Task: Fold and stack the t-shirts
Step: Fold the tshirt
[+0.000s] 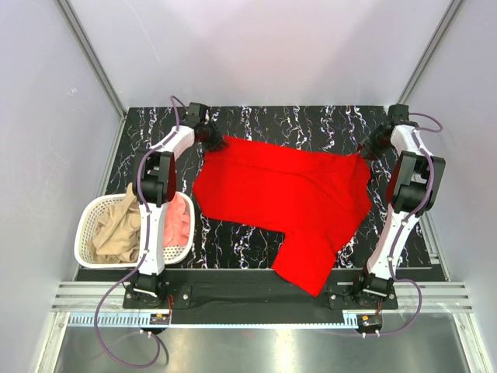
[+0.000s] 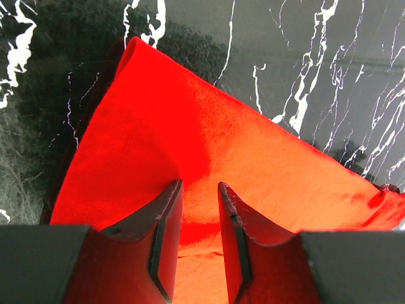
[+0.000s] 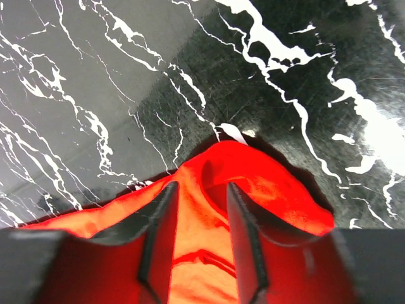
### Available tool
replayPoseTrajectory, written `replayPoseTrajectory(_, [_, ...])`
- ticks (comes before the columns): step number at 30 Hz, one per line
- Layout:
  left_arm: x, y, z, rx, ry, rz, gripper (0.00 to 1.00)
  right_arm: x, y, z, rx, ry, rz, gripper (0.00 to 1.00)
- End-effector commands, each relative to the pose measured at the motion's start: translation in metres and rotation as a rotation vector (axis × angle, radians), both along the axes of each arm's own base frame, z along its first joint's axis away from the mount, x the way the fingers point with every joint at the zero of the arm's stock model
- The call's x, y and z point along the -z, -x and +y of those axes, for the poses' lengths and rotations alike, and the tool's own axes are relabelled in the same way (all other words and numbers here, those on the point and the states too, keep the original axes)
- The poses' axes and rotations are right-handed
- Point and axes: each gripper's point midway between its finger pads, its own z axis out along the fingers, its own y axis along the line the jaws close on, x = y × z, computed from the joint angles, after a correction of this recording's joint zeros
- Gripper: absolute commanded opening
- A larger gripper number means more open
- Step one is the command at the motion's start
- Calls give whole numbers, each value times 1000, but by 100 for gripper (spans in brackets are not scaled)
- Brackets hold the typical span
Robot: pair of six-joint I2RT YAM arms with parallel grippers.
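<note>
A red t-shirt (image 1: 287, 194) lies spread across the black marbled table (image 1: 311, 120), with one part hanging over the near edge. My left gripper (image 1: 211, 140) is at its far left corner. In the left wrist view (image 2: 199, 185) the jaws stand narrowly apart, over the red cloth (image 2: 190, 126), which lies flat beneath the gap between them. My right gripper (image 1: 366, 148) is at the far right corner. In the right wrist view (image 3: 201, 185) the jaws are closing over a raised, bunched fold of the red cloth (image 3: 278, 190).
A white basket (image 1: 81, 233) stands at the near left, partly over the table's edge. It holds a beige garment (image 1: 116, 225) and a pink garment (image 1: 178, 221). White walls enclose the table on three sides.
</note>
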Motion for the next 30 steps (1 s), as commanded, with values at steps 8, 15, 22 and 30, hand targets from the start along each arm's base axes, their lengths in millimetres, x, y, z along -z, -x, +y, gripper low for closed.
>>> replayPoseTrajectory(8, [-16, -11, -2, -10, 33, -39, 33, 3, -13, 4, 5, -36, -27, 37])
replayPoseTrajectory(15, [-12, -10, -3, -18, 44, -26, 33, 0, -6, -9, 36, 27, -4, 0])
replayPoseTrajectory(22, [-8, -10, -3, -30, 55, -20, 32, -1, 21, -39, 129, 176, 70, 0])
replayPoseTrajectory(30, [-11, -10, -1, -23, 37, -25, 32, 23, 28, -39, 164, 152, 113, 0])
